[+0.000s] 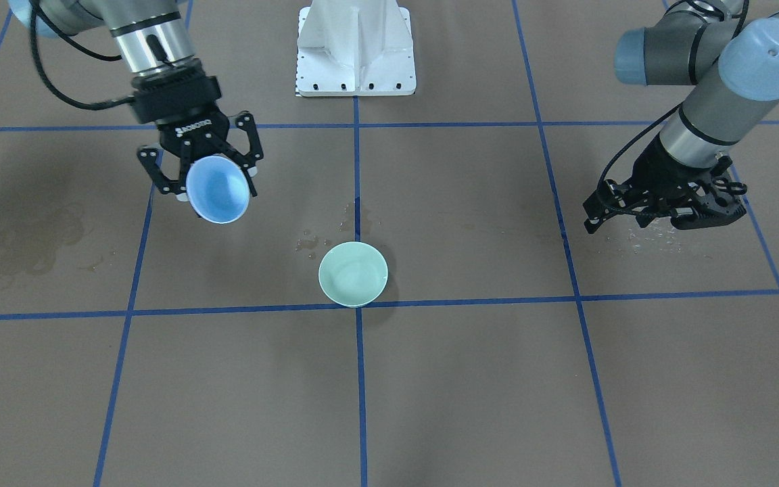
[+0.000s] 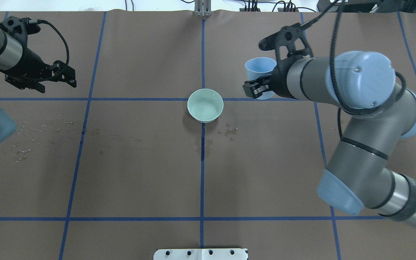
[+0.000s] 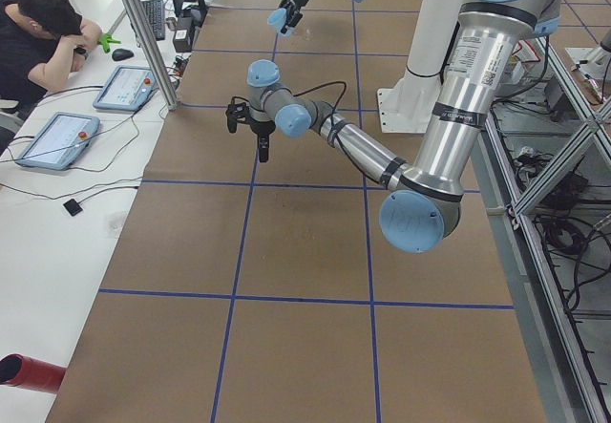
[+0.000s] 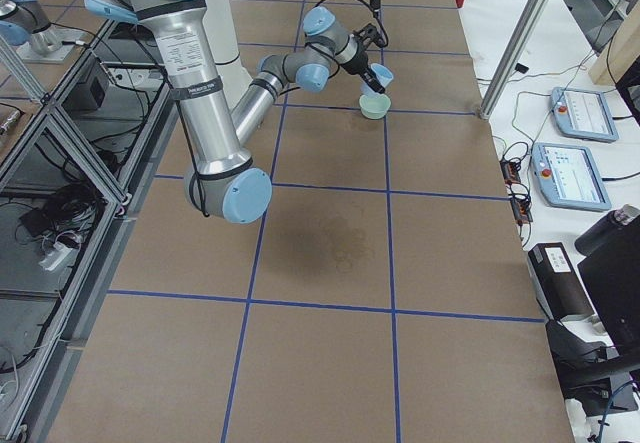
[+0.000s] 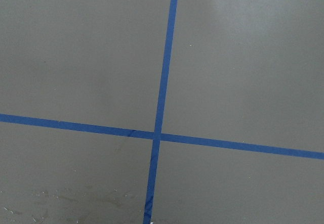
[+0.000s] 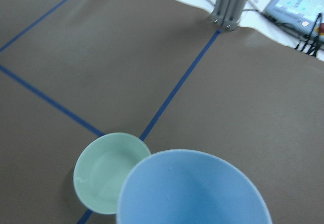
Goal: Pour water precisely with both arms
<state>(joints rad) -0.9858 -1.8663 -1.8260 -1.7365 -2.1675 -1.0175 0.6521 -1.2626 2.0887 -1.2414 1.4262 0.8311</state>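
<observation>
Sitting nearest the operators' side, the pale green bowl (image 1: 353, 274) stands upright on the brown table (image 1: 498, 392). It rests against a blue tape line (image 1: 227, 310), well apart from both grippers. The water (image 1: 308, 245) glints as scattered drops on the table just beside the bowl, on the robot's side; whether the bowl holds any I cannot tell. Farther back, the right gripper (image 1: 216, 194) hangs above the table, its jaws closed around a light blue cup (image 2: 258, 68) that is tilted rather than upright. At the opposite side, the left gripper (image 2: 65, 76) hovers over more drops with nothing in it; its jaws stand wide open. Farthest back is the white pedestal (image 1: 356, 54).
</observation>
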